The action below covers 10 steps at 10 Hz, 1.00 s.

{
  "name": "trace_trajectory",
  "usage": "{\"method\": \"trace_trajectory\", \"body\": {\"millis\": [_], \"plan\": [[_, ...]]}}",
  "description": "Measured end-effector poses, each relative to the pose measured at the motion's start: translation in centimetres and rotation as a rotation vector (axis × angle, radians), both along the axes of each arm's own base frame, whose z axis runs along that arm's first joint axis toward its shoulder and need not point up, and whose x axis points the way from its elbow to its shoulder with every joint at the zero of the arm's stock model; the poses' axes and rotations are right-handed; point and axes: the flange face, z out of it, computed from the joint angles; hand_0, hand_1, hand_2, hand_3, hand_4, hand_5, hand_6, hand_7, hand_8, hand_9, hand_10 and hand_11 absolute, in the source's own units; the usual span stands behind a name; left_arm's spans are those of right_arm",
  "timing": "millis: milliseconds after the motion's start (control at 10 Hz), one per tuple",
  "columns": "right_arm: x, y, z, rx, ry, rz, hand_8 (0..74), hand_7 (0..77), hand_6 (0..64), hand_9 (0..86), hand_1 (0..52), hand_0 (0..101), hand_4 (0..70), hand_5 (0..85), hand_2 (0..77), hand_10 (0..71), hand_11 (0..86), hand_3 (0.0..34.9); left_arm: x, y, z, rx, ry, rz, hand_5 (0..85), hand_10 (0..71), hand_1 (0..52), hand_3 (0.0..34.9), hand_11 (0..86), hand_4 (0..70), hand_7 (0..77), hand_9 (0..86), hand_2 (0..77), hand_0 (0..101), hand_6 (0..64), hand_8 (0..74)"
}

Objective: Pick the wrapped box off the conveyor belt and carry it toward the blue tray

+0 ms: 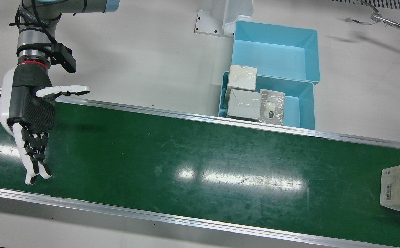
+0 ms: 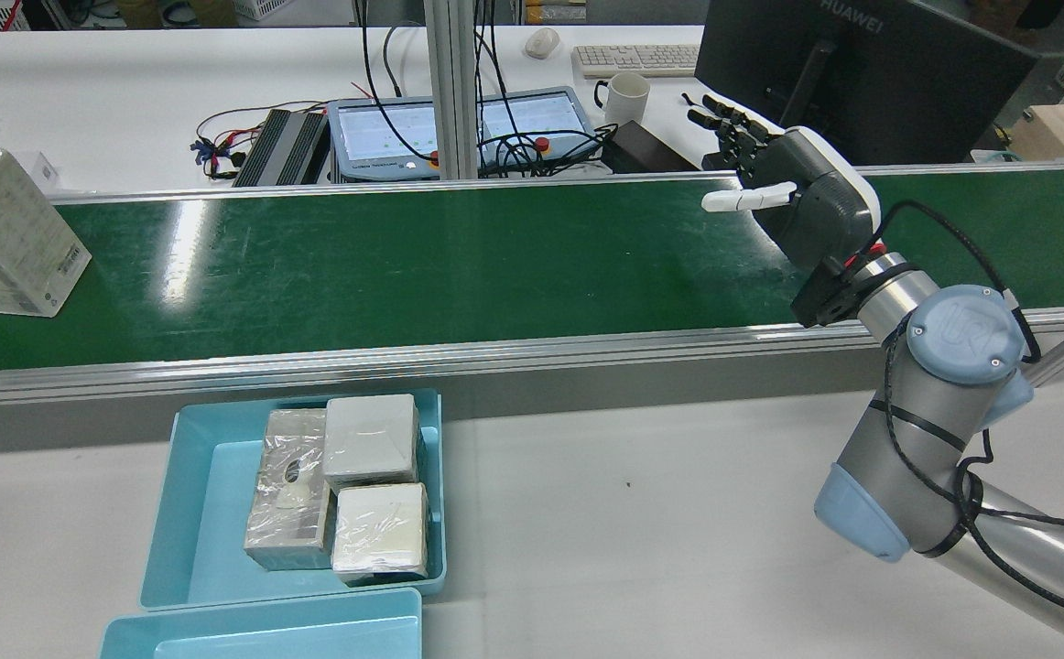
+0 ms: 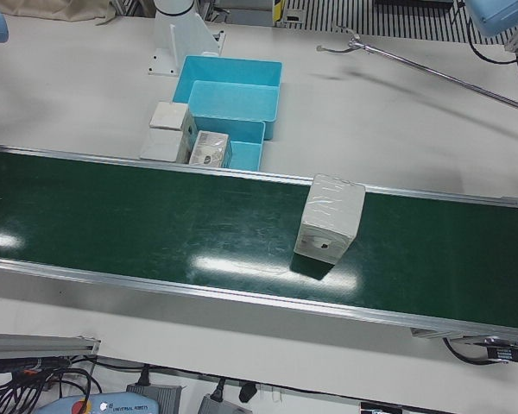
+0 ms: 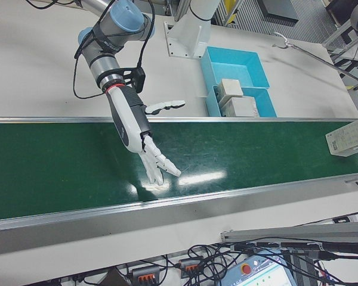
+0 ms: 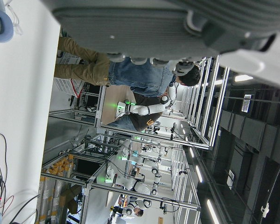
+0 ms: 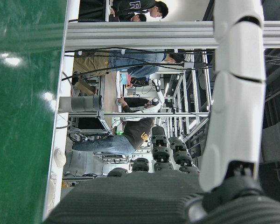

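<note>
Wrapped box (image 3: 330, 218) seen upright on conveyor belt (image 3: 155, 224), well apart from right hand (image 1: 31, 113) — nothing touching it. Right hand held over belt, fingers spread wide, nothing held. Left hand (image 5: 177, 28) glimpsed only in own view — state cannot be told. Blue tray (image 1: 303, 103) set just beside belt, three wrapped packages (image 1: 243, 91) inside.

This is a robotics lab or test hall set up like a small factory line. A green conveyor belt (image 1: 186, 155) with aluminium rails crosses a white counter (image 1: 134, 51). Behind it stand a monitor (image 2: 862, 64), a keyboard (image 2: 637, 59), a mug (image 2: 625, 96), a teach pendant (image 2: 459, 128) and loose cables. The hand views show aluminium-frame racks (image 5: 130, 135), white robot arms and people (image 6: 130, 63) at workstations.
</note>
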Motion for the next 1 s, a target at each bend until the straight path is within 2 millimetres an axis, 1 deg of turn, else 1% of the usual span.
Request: {"method": "trace_trajectory", "body": {"millis": [200,500,600,800,900,1000], "plan": [[0.00,0.02,0.06,-0.001,0.001,0.000,1.6,13.1,3.3,3.3,13.1,47,7.6,8.2,10.4,0.0,1.1,0.0,0.00,0.00,0.00,0.000,0.000,0.000,1.1,0.0,0.0,0.0,0.5,0.0,0.5,0.5,1.1,0,0.5,0.5],[0.00,0.11,-0.13,0.002,-0.002,-0.001,1.6,13.1,3.8,2.7,13.6,47,7.6,8.2,9.8,0.0,1.1,0.0,0.00,0.00,0.00,0.000,0.000,0.000,1.1,0.0,0.0,0.0,0.0,0.5,0.5,0.0,0.5,0,0.5,0.5],[0.00,0.12,-0.17,0.003,-0.003,-0.001,1.6,13.1,3.3,3.3,12.5,47,8.2,8.2,10.4,0.0,1.1,0.0,0.00,0.00,0.00,0.000,0.000,0.000,1.1,0.0,0.0,0.0,0.5,0.5,0.5,0.0,1.1,0,0.5,0.5],[0.04,0.13,-0.20,0.004,-0.003,-0.001,1.6,13.1,3.3,3.3,12.5,47,8.2,8.2,10.4,0.0,1.1,0.0,0.00,0.00,0.00,0.000,0.000,0.000,1.1,0.0,0.0,0.0,0.0,0.5,0.5,0.0,1.1,0,0.0,0.5],[0.06,0.13,-0.22,0.004,-0.004,-0.001,1.6,13.1,3.3,2.7,12.5,47,8.2,8.2,8.7,0.0,1.1,0.0,0.00,0.00,0.00,0.000,0.000,0.000,1.1,0.5,0.0,0.0,0.5,0.5,0.5,0.5,0.5,0,0.5,0.5],[0.09,0.13,-0.20,0.004,-0.004,0.000,1.6,13.1,3.3,2.7,12.5,47,8.2,8.2,8.7,0.0,1.1,0.0,0.00,0.00,0.00,0.000,0.000,0.000,1.1,0.5,0.0,0.0,0.5,0.5,0.5,0.5,0.5,0,0.5,0.5]]}}
